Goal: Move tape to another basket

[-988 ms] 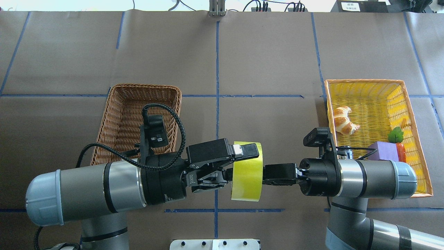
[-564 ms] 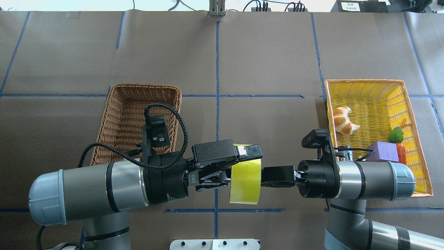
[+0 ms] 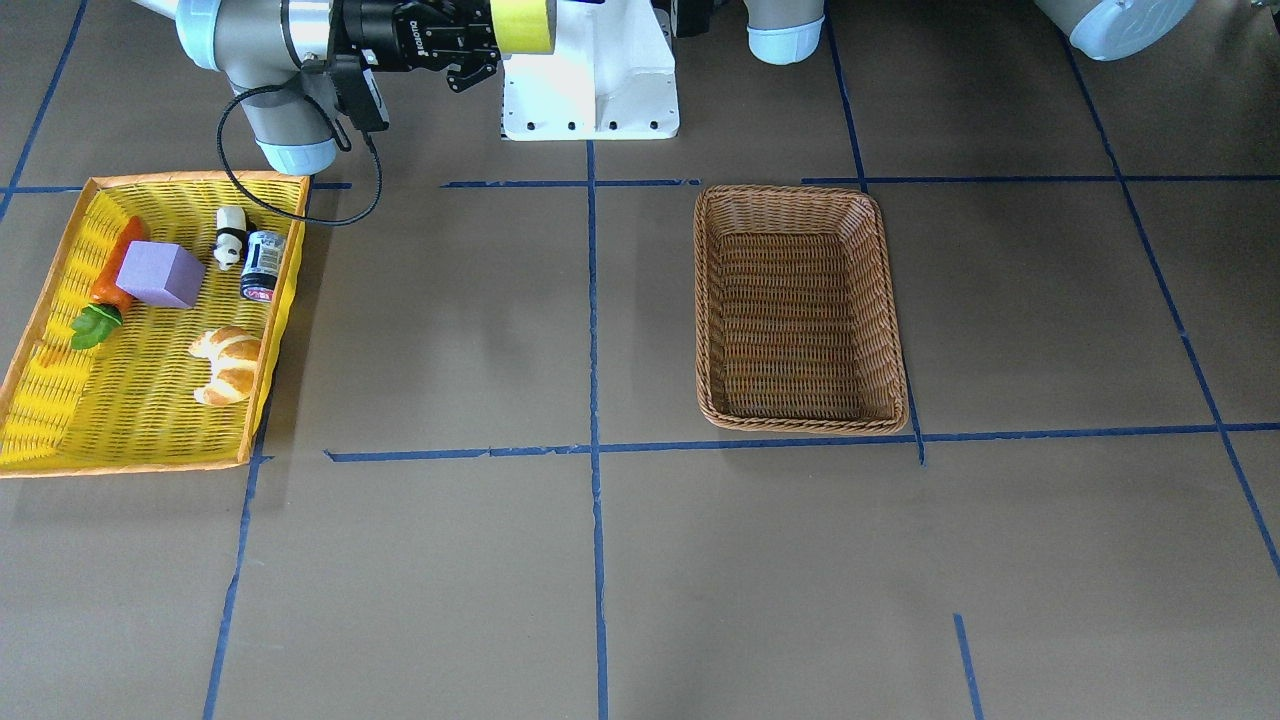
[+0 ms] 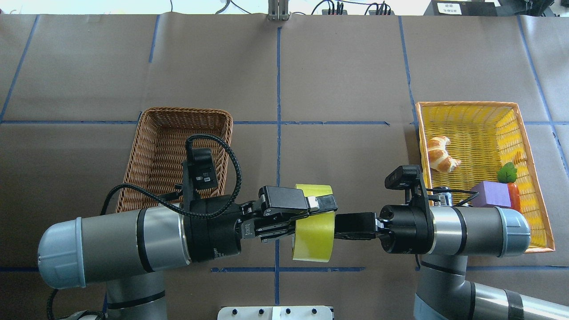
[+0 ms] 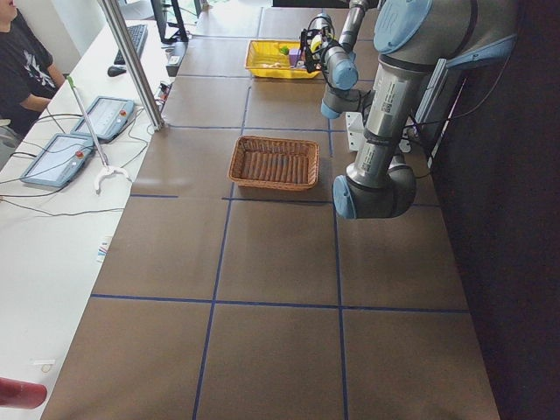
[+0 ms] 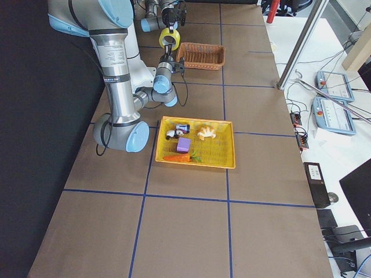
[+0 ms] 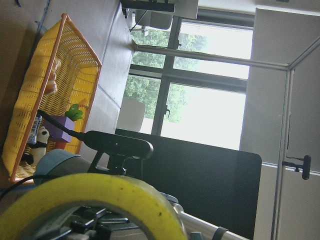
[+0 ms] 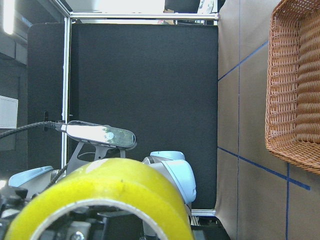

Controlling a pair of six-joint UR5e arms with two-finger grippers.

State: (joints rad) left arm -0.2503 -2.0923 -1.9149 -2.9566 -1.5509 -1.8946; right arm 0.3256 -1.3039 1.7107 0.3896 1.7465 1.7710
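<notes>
Low in the centre of the overhead view, the tape (image 4: 313,238) is held up off the worktop (image 4: 346,75), standing on edge with its open faces turned to either side. And it is met from both sides at once! From the frame's right, the right gripper (image 4: 341,224) is closed on the roll's right-hand rim, its fingers stacked edge-on and pressed to the yellow wall. From the frame's left, the left gripper (image 4: 318,212) is pushed in over the roll. One finger (image 4: 322,203) is laid across the top of the yellow band, the other is hidden behind the roll, and the gap between them is drawn narrow. Whether a firm pinch has been made there cannot be told.

Up and to the left of the roll, the basket (image 4: 186,110) is seen lying flat on the worktop, its lower end covered by the left arm. The tape is kept apart from it, off its lower right corner.

At the right edge of the overhead frame the yellow tray (image 4: 466,105) is set, and in it a croissant (image 4: 440,155), a purple cube (image 4: 491,194) and a carrot (image 4: 514,195) are counted. A small panda (image 3: 231,240) and a can (image 3: 263,265) are picked out there too, in the front-facing view's upper left. In both wrist views the lower edge is filled by the yellow ring.
</notes>
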